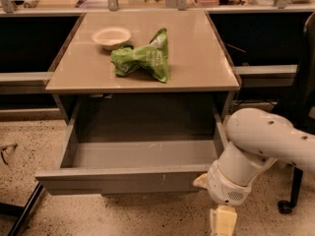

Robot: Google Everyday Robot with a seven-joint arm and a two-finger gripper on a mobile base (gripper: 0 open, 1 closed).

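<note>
My gripper (pixel 222 222) hangs low at the bottom edge of the view, below the white wrist (pixel 229 183), just in front of the right end of the open drawer (pixel 118 180). It holds nothing that I can see and is nearest to the drawer's front panel. The drawer is pulled far out and its grey floor looks bare. On the tan tabletop (pixel 197 58) above lie a crumpled green chip bag (pixel 142 58) and a small white bowl (pixel 111 36) just left of it.
A dark chair base with a caster (pixel 285 206) stands at the right behind my arm. A black leg (pixel 22 215) slants across the floor at lower left. Cluttered shelves run along the back, and dark recesses flank the table.
</note>
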